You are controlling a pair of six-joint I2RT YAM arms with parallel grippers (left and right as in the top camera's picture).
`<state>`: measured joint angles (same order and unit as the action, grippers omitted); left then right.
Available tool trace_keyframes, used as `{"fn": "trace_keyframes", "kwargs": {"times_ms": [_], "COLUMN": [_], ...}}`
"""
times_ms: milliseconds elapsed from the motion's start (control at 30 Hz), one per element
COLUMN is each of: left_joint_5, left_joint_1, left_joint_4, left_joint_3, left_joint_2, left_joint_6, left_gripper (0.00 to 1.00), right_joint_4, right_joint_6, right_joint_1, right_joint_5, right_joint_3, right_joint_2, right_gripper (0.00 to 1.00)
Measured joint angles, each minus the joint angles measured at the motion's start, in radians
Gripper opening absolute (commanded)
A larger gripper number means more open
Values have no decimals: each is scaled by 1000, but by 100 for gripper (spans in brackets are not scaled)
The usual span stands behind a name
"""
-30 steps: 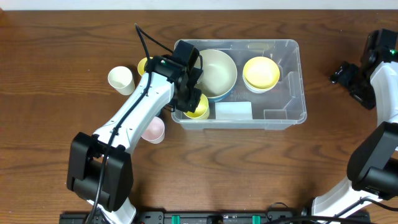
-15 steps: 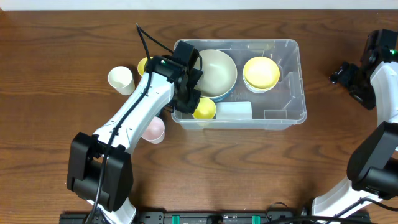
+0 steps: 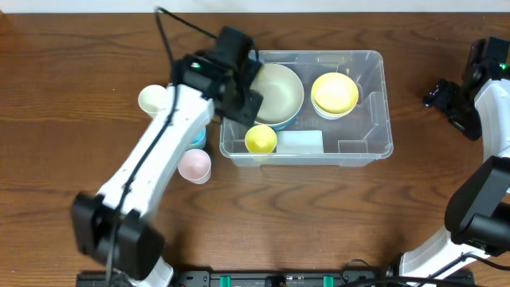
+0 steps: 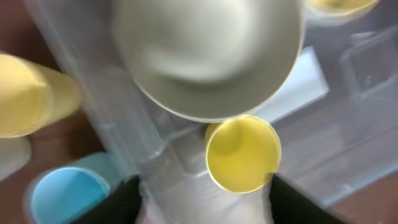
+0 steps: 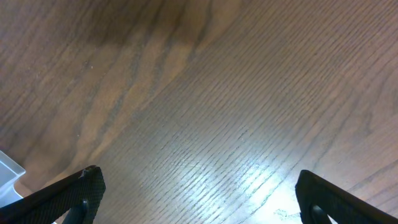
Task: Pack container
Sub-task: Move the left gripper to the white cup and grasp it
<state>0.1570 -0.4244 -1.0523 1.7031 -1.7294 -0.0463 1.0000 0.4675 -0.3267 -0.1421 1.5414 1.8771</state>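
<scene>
The clear plastic container (image 3: 387,108) stands mid-table. It holds a large pale bowl (image 3: 277,94), stacked yellow bowls (image 3: 335,94) and a small yellow cup (image 3: 260,139) upright in its near left corner. My left gripper (image 3: 241,89) hovers over the container's left end, open. In the left wrist view the yellow cup (image 4: 242,154) stands free below the gripper (image 4: 205,208), beside the pale bowl (image 4: 208,56). My right gripper (image 3: 446,99) stays far right, and in its wrist view it (image 5: 199,202) is open over bare wood.
Left of the container stand a cream cup (image 3: 153,100), a blue cup (image 3: 197,139) partly under my arm and a pink cup (image 3: 195,165). A yellow cup (image 4: 31,93) lies outside the container's left wall. A white label (image 3: 300,141) lies on the container's base.
My left gripper has opened, left the yellow cup standing in the container's near left corner, and lifted away toward the far left. The right arm has not moved.
</scene>
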Motion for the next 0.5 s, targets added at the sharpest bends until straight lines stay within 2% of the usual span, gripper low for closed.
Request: {"fn": "trace_keyframes", "kwargs": {"times_ms": [167, 233, 367, 500], "left_joint_5": [-102, -159, -241, -278], "left_joint_1": [61, 98, 195, 290], "left_joint_4": [-24, -48, -70, -71], "left_joint_3": [27, 30, 26, 0], "left_joint_2": [134, 163, 166, 156], "left_joint_6": [23, 44, 116, 170], "left_gripper": [72, 80, 84, 98], "right_joint_4": [0, 0, 0, 0], "right_joint_6": [0, 0, 0, 0], "right_joint_1": [0, 0, 0, 0], "right_joint_5": [0, 0, 0, 0], "right_joint_3": [0, 0, 0, 0], "right_joint_2": [0, 0, 0, 0], "right_gripper": [99, 99, 99, 99]}}
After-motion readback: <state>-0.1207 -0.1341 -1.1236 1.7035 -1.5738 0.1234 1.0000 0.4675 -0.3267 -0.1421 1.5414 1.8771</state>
